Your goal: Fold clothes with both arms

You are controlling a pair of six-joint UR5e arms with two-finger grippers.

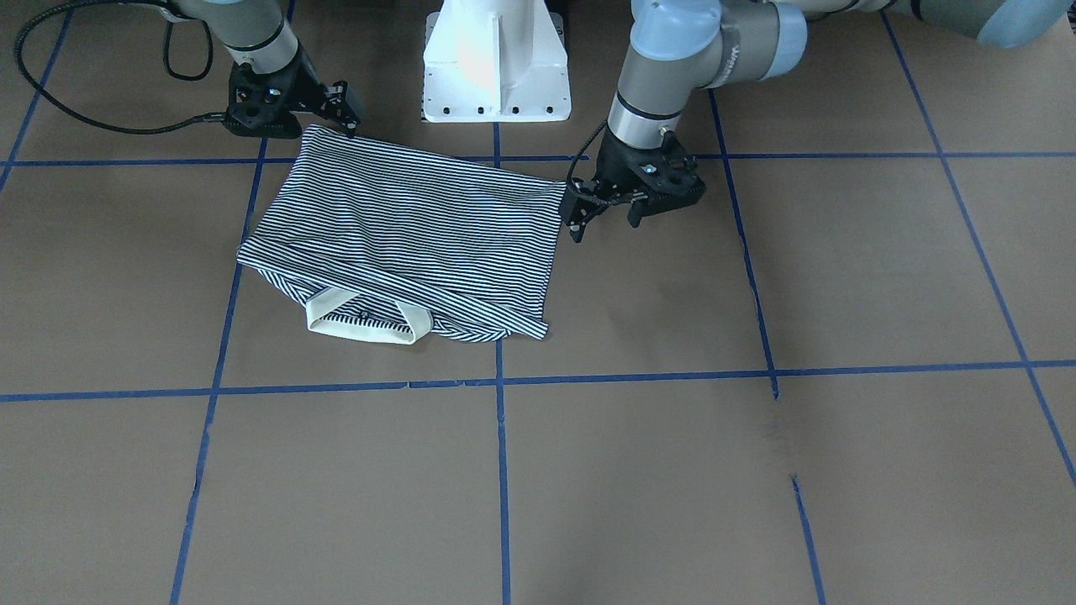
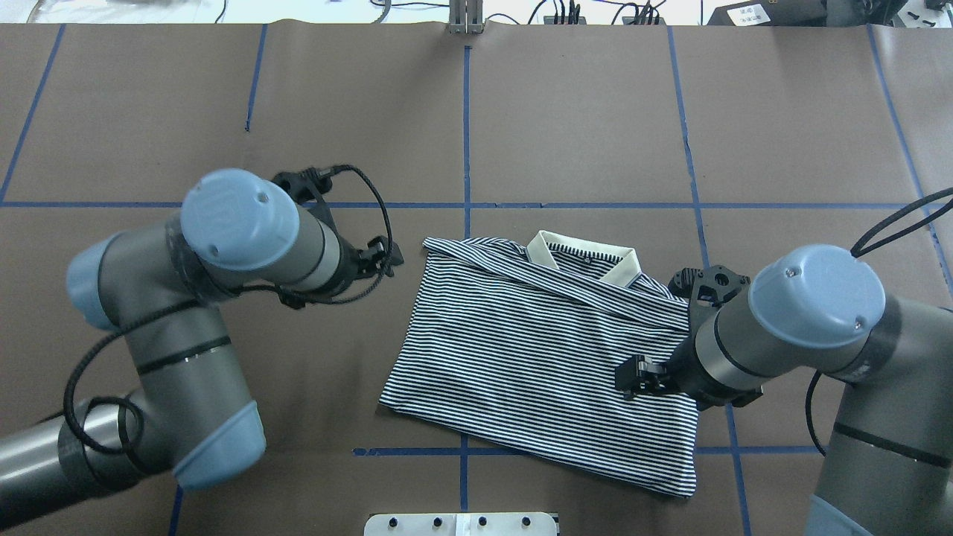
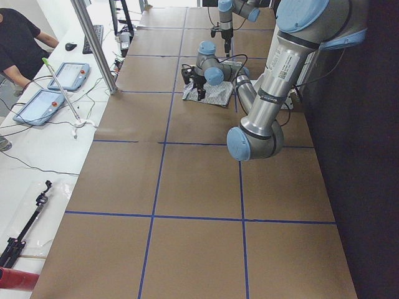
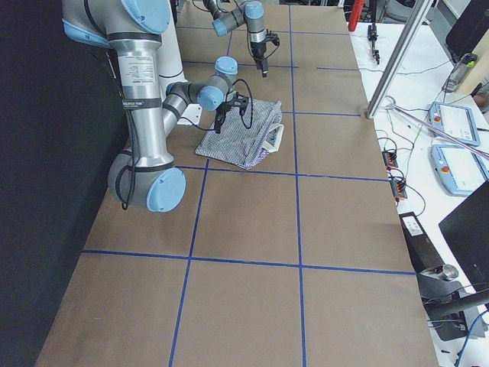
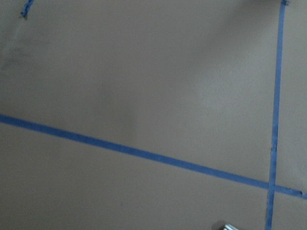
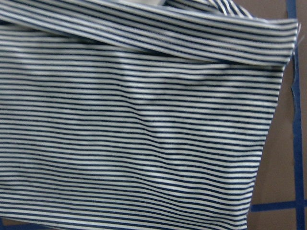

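Note:
The striped polo shirt (image 1: 403,235) lies folded into a rough rectangle on the brown table, its white collar (image 2: 584,257) on the side away from the robot. My left gripper (image 1: 605,220) hangs open just off the shirt's side edge, with nothing between its fingers; it also shows in the overhead view (image 2: 381,257), apart from the cloth. My right gripper (image 2: 642,376) hovers over the shirt's near corner and looks open and empty. The right wrist view is filled by the striped shirt (image 6: 144,120). Only table paper and blue tape appear in the left wrist view.
The white pedestal base (image 1: 496,59) stands behind the shirt. Blue tape lines (image 1: 500,378) grid the brown table cover. A black cable (image 1: 50,92) loops beside the right arm. A person (image 3: 19,37) sits at a side bench with tablets (image 3: 68,75).

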